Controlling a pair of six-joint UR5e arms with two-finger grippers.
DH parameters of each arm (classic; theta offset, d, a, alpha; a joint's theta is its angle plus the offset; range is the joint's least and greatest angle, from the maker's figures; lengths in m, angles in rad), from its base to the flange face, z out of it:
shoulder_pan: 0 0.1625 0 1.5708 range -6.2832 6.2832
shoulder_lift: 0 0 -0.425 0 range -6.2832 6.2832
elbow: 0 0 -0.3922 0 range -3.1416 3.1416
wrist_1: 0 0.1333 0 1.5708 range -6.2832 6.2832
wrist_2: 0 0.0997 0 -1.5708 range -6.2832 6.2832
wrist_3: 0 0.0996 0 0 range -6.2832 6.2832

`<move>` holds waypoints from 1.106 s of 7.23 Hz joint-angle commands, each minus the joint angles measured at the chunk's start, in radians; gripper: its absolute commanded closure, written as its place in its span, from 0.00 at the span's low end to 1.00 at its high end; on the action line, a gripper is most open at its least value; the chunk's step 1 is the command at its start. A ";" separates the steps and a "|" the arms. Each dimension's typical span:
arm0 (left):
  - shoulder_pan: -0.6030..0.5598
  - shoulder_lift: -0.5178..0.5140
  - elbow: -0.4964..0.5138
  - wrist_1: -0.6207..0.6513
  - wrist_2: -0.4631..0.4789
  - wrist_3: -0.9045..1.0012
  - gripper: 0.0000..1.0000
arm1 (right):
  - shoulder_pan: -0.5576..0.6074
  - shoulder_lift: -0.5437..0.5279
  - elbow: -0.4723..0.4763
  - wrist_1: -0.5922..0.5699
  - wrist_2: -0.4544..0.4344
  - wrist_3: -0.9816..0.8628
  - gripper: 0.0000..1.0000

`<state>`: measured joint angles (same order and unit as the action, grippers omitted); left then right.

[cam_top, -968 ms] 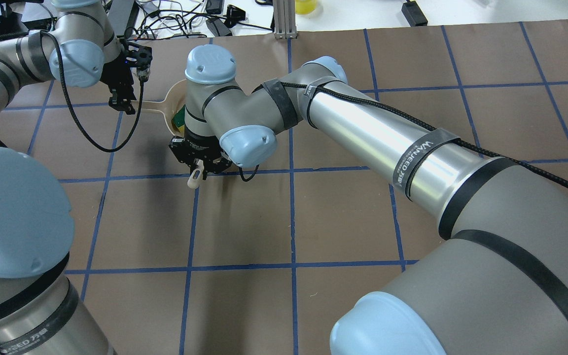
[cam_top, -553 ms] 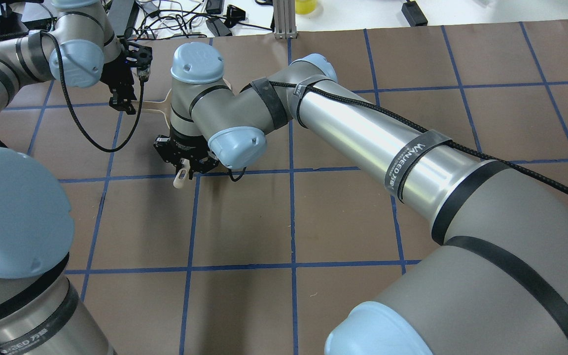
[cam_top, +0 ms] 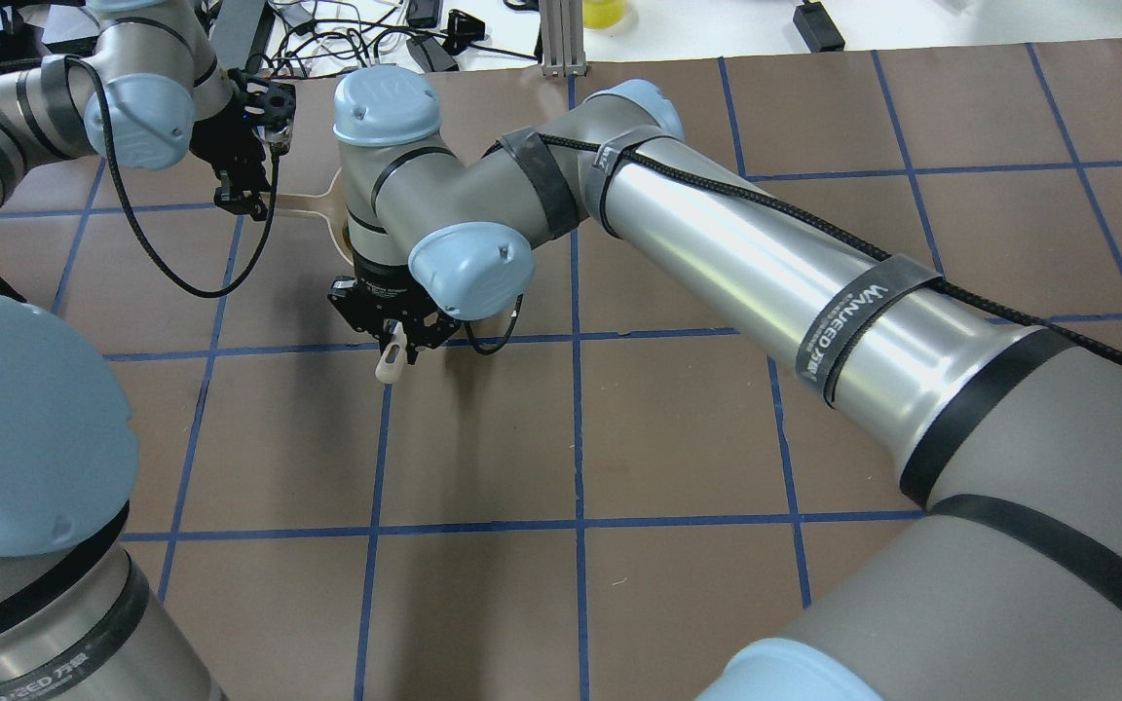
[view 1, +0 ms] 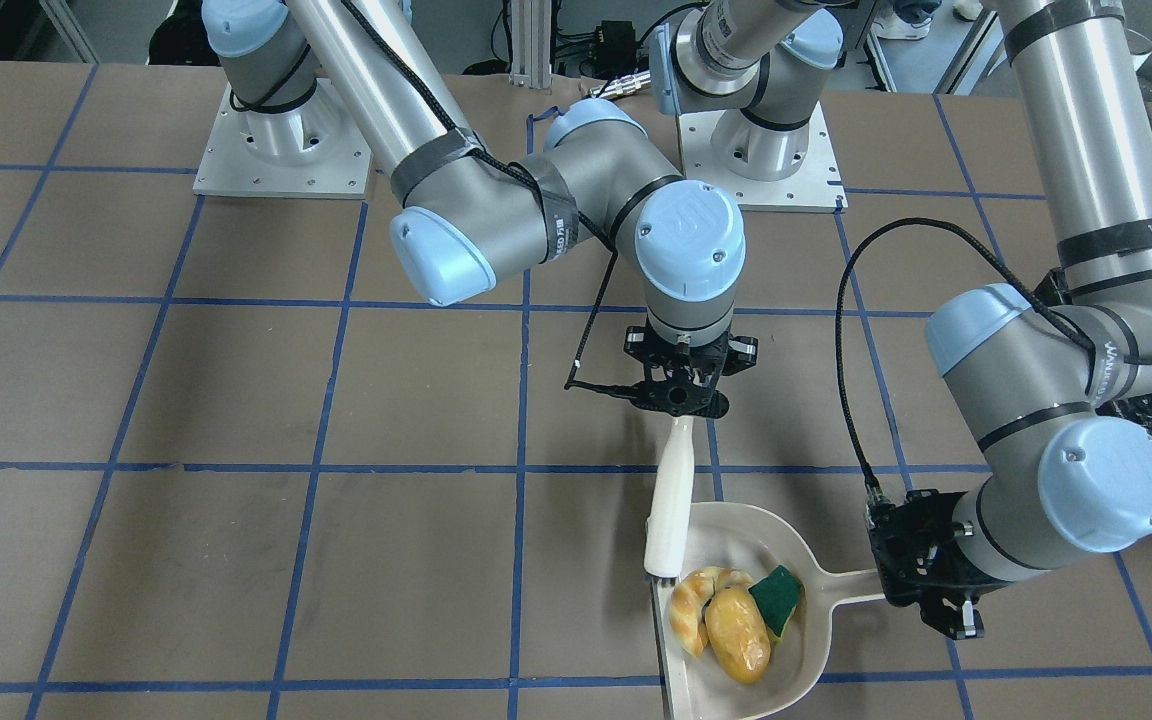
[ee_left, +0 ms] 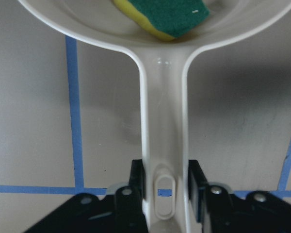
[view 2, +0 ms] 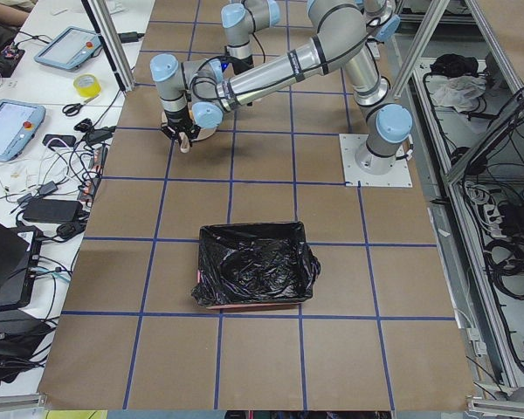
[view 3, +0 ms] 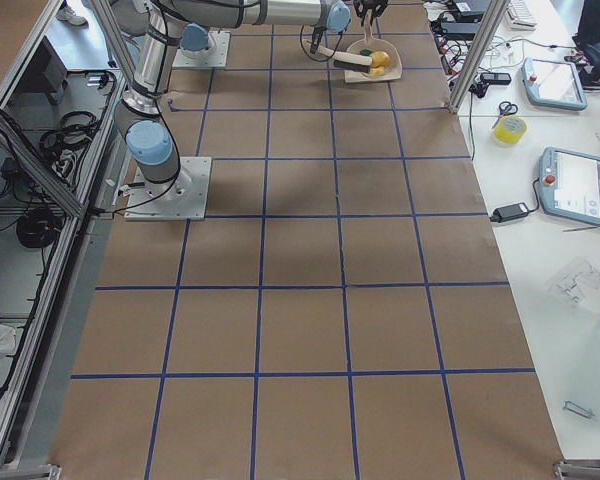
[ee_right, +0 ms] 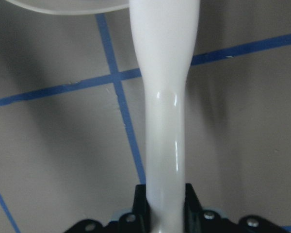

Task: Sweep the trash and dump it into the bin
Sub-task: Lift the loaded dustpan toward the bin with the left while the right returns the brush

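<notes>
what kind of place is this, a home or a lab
Most likely a robotics lab, not a home: two arms bolted to a table gridded with blue tape, teach pendants on the side bench, and loose cables.

Bright, even light; soft shadows

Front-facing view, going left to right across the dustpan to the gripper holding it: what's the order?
pastry → potato → sponge → dustpan handle → left gripper. Brush left out: it overlaps the pastry.
</notes>
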<state>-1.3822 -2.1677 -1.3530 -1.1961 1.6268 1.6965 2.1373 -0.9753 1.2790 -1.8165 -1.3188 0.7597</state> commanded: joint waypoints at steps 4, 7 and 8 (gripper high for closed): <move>0.064 0.014 0.003 -0.037 -0.108 0.034 0.95 | -0.287 -0.170 0.072 0.319 -0.137 -0.257 1.00; 0.178 0.048 0.047 -0.155 -0.148 0.142 0.95 | -0.534 -0.301 0.271 0.300 -0.222 -0.619 1.00; 0.219 0.049 0.076 -0.204 -0.148 0.169 0.95 | -0.612 -0.322 0.330 0.252 -0.277 -0.735 1.00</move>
<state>-1.2142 -2.1255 -1.3115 -1.3368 1.4822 1.8242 1.6310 -1.2575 1.5262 -1.5215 -1.5344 0.1816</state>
